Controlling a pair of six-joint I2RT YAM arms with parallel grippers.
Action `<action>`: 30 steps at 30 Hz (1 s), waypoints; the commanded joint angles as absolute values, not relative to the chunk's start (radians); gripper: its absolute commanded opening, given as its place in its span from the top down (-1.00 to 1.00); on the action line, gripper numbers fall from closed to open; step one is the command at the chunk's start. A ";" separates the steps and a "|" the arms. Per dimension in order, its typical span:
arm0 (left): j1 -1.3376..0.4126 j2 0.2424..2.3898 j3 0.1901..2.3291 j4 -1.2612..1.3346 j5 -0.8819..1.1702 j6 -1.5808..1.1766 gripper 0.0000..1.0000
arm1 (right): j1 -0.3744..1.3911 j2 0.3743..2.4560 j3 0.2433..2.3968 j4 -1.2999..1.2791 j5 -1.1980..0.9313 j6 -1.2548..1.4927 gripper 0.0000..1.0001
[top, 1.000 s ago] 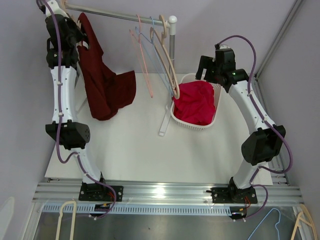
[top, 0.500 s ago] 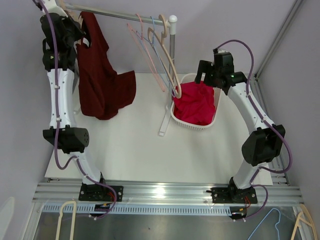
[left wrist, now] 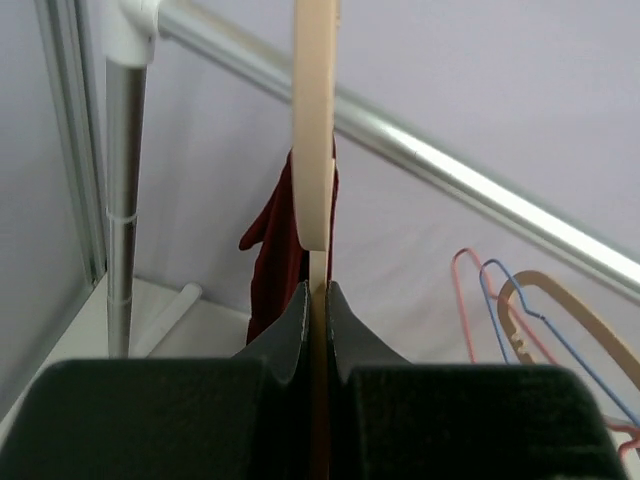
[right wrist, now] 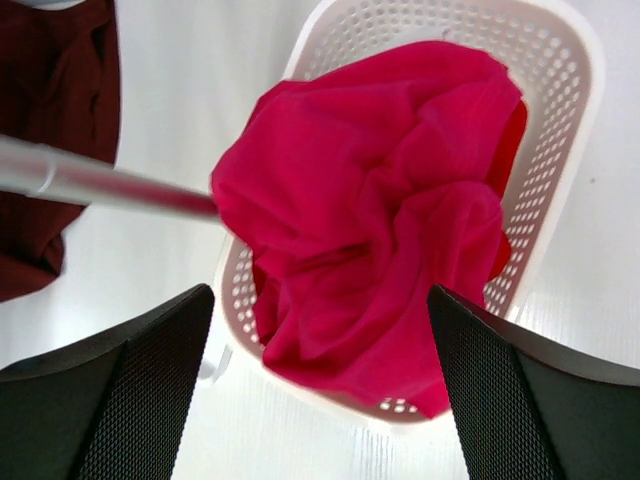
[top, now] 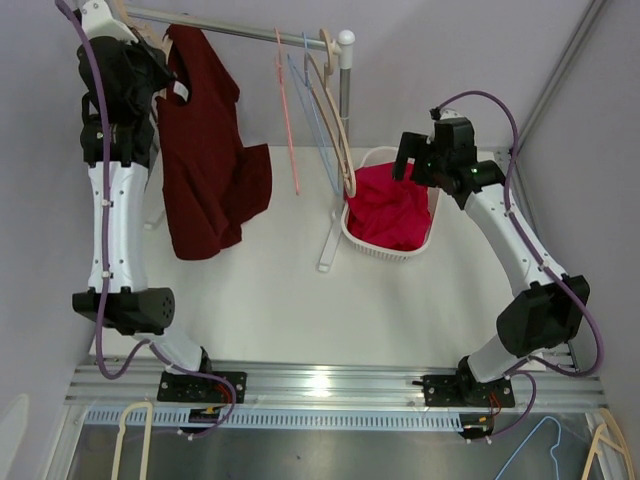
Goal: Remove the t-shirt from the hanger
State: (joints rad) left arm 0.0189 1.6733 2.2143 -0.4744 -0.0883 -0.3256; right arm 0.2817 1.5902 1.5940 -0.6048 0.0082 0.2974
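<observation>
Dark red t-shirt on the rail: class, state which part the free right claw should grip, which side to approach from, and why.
Probably the loose lower hem corner of the t-shirt, approached from the basket side: it hangs free below the hanger, which the left claw pinches, and faces the open right claw.

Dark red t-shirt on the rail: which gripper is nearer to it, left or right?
Left. The left gripper is shut on the beige hanger that carries the t-shirt, at the rail. The right gripper is open above the white basket, far to its right.
</observation>
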 commanded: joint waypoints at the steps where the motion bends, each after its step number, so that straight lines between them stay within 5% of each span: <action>1: -0.026 1.565 2.154 -0.460 -0.204 -0.360 0.99 | 0.333 1.494 1.559 -0.580 0.040 0.299 -0.84; 9: -0.113 1.477 2.037 -0.633 -0.374 -0.407 0.99 | 0.492 1.274 1.418 -0.474 -0.053 0.247 -0.84; 16: -0.340 1.420 1.986 -0.763 -0.874 -0.437 0.99 | 0.777 1.128 1.244 -0.286 -0.092 0.143 -0.88; 21: -0.402 1.420 2.026 -0.925 -0.925 -0.581 0.99 | 1.029 1.157 1.200 -0.171 -0.061 0.118 -0.87; 30: -0.499 1.459 2.042 -1.002 -1.060 -0.591 0.99 | 1.215 1.359 1.305 0.031 -0.046 0.127 -0.87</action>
